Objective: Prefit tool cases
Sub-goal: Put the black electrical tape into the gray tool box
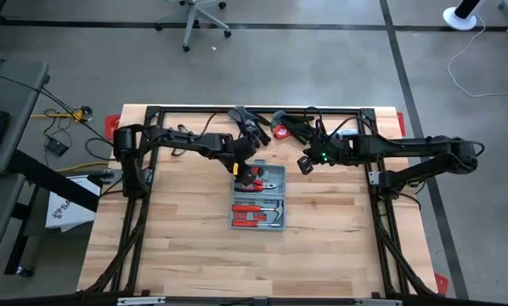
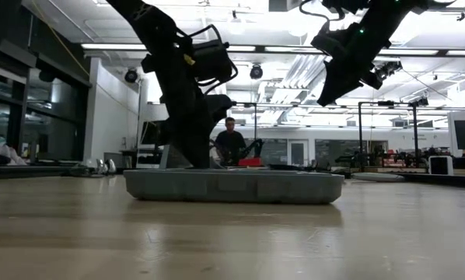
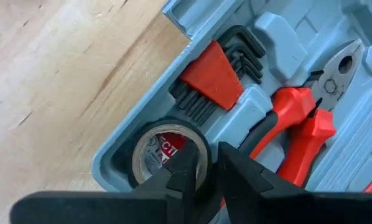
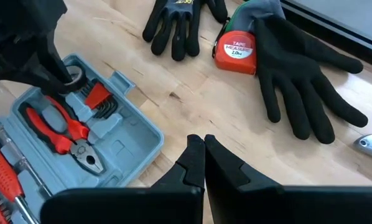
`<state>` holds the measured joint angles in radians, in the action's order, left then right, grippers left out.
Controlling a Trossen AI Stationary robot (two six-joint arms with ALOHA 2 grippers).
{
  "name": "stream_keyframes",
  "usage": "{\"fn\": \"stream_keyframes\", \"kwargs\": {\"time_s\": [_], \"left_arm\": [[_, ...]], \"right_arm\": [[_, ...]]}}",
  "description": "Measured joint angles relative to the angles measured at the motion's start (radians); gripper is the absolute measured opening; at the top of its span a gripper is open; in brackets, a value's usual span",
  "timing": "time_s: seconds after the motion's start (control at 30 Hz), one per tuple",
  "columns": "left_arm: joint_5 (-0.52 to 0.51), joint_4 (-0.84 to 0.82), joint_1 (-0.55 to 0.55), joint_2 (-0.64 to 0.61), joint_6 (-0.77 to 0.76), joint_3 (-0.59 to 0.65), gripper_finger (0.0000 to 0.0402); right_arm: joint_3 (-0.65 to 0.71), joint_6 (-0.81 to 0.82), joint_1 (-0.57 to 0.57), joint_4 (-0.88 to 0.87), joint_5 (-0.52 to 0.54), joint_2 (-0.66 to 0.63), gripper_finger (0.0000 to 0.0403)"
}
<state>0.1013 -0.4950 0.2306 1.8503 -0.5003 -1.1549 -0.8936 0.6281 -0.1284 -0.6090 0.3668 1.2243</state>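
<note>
From above, the open tool case (image 1: 258,197) lies flat near the middle of the wooden worktop (image 1: 186,246), its lid folded out so two trays show, with red-handled tools in both. My left claw (image 1: 247,172) reaches down over the far tray's corner. My right claw (image 1: 306,163) hangs above the bare wood to the right of the case, apart from it. Behind the case, by the far edge, lie two black gloves (image 1: 248,124) and a red tape measure (image 1: 281,131) between them.

At worktop height, the case (image 2: 234,187) is a low grey slab on the wood. My left arm comes down behind its left half; my right claw (image 2: 335,87) hangs well above it. A person (image 2: 230,143) sits far off in the room.

Past my left wrist, my left claw (image 3: 203,167) stands slightly parted over a roll of tape (image 3: 168,152) seated in the corner pocket of the case (image 3: 120,165). One fingertip touches the roll's rim; I cannot tell that it is gripped. Beside it sit a red holder of hex keys (image 3: 214,74) and red-handled pliers (image 3: 310,112).

Past my right wrist, my right claw (image 4: 198,149) is closed and empty, over the wood just beside the case (image 4: 127,146). The gloves (image 4: 298,74) and tape measure (image 4: 236,48) lie beyond.
</note>
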Motion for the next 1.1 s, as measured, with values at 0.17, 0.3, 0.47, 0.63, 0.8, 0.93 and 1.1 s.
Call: {"fn": "stream_keyframes", "kwargs": {"time_s": [0.17,0.3,0.47,0.63,0.8,0.93,1.1], "left_arm": [[-0.006,0.001,0.000,0.000,0.007,0.000,0.0071],[0.022,0.003,0.002,0.000,0.032,0.000,0.0085],[0.071,0.004,0.013,0.000,0.040,0.000,0.0108],[0.099,0.007,0.027,-0.002,0.041,0.000,0.0123],[0.091,0.014,0.036,-0.045,0.066,0.000,0.0127],[0.049,0.011,0.046,-0.110,0.077,0.000,0.0127],[-0.019,-0.051,0.063,-0.179,0.120,-0.002,0.0127]], "right_arm": [[0.000,0.000,0.000,0.000,0.000,0.000,0.0000],[0.000,0.000,0.000,0.000,0.000,0.000,0.0000],[0.000,0.001,0.000,0.005,0.000,0.000,0.0000],[0.000,0.021,0.000,0.059,0.000,0.000,0.0000],[0.000,0.019,0.000,0.119,0.000,0.000,0.0000],[0.000,0.019,0.000,0.165,-0.027,0.021,0.0000],[0.000,0.019,-0.001,0.263,-0.102,0.095,0.0000]]}}
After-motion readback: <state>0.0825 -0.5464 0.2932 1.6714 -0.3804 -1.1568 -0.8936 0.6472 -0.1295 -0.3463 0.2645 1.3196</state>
